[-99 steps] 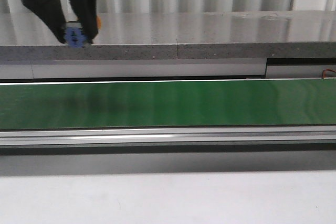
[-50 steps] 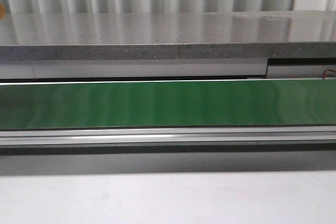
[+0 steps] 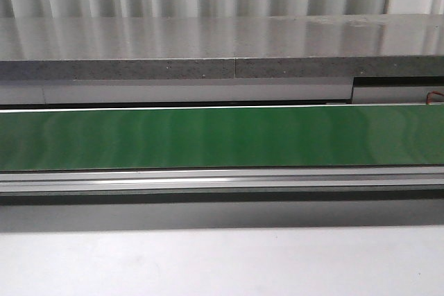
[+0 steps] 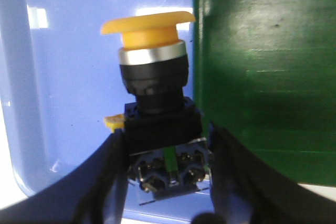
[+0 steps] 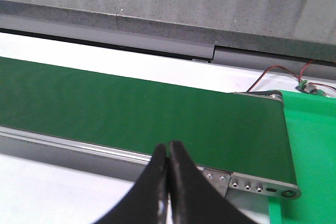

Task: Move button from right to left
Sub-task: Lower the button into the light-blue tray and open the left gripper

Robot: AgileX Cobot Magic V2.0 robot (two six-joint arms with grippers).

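Observation:
In the left wrist view my left gripper point(image 4: 168, 169) is shut on the button point(image 4: 155, 82). Its orange-yellow mushroom cap points away from the fingers, and the black collar and contact body with a green mark sit between the two black fingers point(image 4: 105, 182). The button hangs over a blue tray point(image 4: 79, 77), beside the green conveyor belt point(image 4: 262, 66). In the right wrist view my right gripper point(image 5: 169, 150) is shut and empty, above the near rail of the belt point(image 5: 131, 114). Neither gripper nor the button shows in the front view.
The front view shows the green belt point(image 3: 222, 136) running across, a grey stone ledge point(image 3: 222, 46) behind it and a white table surface point(image 3: 222, 261) in front. The right wrist view shows the belt's end roller bracket point(image 5: 257, 184), a green mat point(image 5: 310, 145) and red-black wires point(image 5: 283, 72).
My left gripper with the button was at the front view's top left a second ago. It moved out past the left edge and is gone from that view now.

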